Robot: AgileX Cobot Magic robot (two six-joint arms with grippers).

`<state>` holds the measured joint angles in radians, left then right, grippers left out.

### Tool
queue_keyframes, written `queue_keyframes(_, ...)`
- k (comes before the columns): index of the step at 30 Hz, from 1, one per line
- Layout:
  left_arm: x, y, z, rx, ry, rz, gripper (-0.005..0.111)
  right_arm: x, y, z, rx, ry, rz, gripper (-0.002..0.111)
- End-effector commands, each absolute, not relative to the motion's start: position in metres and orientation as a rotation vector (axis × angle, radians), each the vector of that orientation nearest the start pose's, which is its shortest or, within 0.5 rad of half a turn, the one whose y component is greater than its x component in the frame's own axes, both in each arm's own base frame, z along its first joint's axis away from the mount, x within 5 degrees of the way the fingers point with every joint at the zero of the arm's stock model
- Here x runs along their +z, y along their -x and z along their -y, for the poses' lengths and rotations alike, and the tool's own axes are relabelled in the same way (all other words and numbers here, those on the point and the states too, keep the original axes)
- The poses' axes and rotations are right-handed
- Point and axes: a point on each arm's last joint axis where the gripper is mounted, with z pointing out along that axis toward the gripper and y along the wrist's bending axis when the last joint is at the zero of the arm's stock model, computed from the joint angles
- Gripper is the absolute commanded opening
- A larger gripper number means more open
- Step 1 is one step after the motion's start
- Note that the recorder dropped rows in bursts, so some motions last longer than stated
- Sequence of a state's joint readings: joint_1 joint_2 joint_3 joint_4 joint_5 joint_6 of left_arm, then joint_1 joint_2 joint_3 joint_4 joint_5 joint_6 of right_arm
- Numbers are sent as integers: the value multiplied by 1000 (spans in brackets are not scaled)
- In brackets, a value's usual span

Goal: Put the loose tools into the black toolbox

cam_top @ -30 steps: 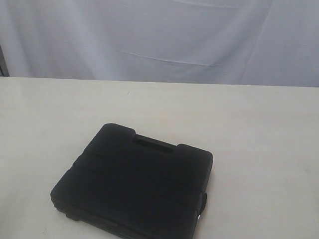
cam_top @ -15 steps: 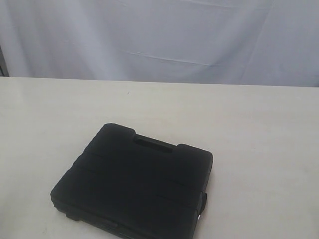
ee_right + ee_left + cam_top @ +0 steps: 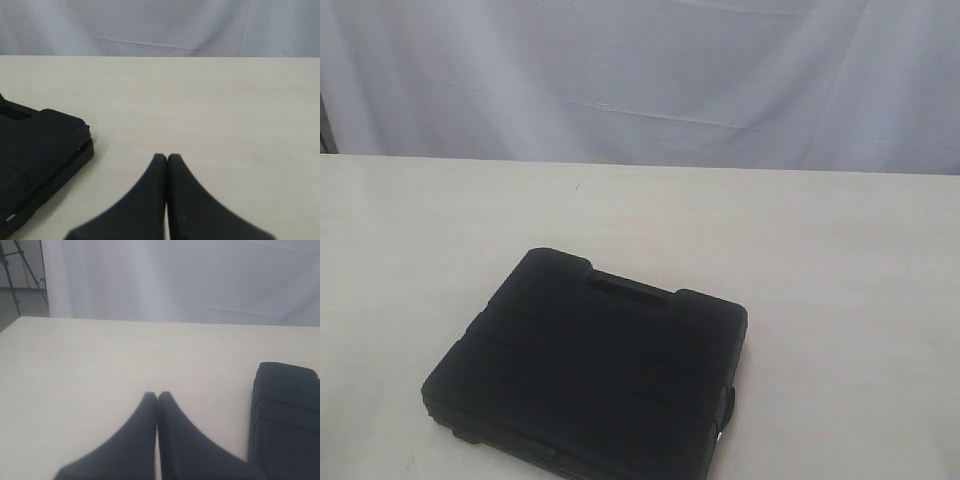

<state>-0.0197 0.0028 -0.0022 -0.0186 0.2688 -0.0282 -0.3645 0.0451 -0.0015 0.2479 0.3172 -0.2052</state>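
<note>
The left pincer [image 3: 157,395] has its two dark fingers pressed together, tip against tip, with nothing between them. It hangs over bare pale table [image 3: 840,250], and its wrist view also shows a tripod [image 3: 12,275] standing on the floor past the table's far corner. In that view one end of the black toolbox [image 3: 590,370] lies off to the side of the fingers, near them but not touching.

In the exterior view the toolbox sits on the table towards the near edge, a little left of the middle of the picture. It is closed, the two halves folded flat on each other, and it lies flat on the table, turned somewhat askew to the table's edges. Its slot handle [image 3: 628,290] is on the far side, facing the white cloth [image 3: 640,70] that hangs behind the table. Shallow ribs run across the lid. The nearest corner is cut off by the bottom of the picture.

The right pincer [image 3: 167,157] is likewise pressed together, fingertips meeting and gripping nothing. It too hangs over bare table. Its wrist view shows a corner of the toolbox [image 3: 40,145] to one side, near the fingers but clear of them, with the seam between the two halves visible along the case's edge.
</note>
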Motion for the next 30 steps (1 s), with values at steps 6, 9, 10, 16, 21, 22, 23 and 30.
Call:
queue_keyframes(6,189,-55,2,-57,21,-1750,0,186,-54,8,-107,-209,-1770,-1)
queue_keyframes(9,189,-55,2,-57,21,-1752,0,186,-54,8,-105,-207,-1770,-1)
queue_keyframes(10,189,-55,2,-57,21,-1752,0,186,-54,8,-105,-207,-1770,-1)
queue_keyframes(16,189,-55,2,-57,21,-1752,0,186,-54,8,-107,-209,-1768,-1)
queue_keyframes(21,189,-55,2,-57,21,-1752,0,186,-54,8,-109,-205,-1770,-1)
queue_keyframes(22,189,-55,2,-57,21,-1752,0,186,-54,8,-109,-205,-1770,-1)
queue_keyframes(23,189,-55,2,-57,21,-1752,0,186,-54,8,-109,-205,-1770,-1)
queue_keyframes(30,189,-55,2,-57,21,-1752,0,186,-54,8,-109,-205,-1770,-1)
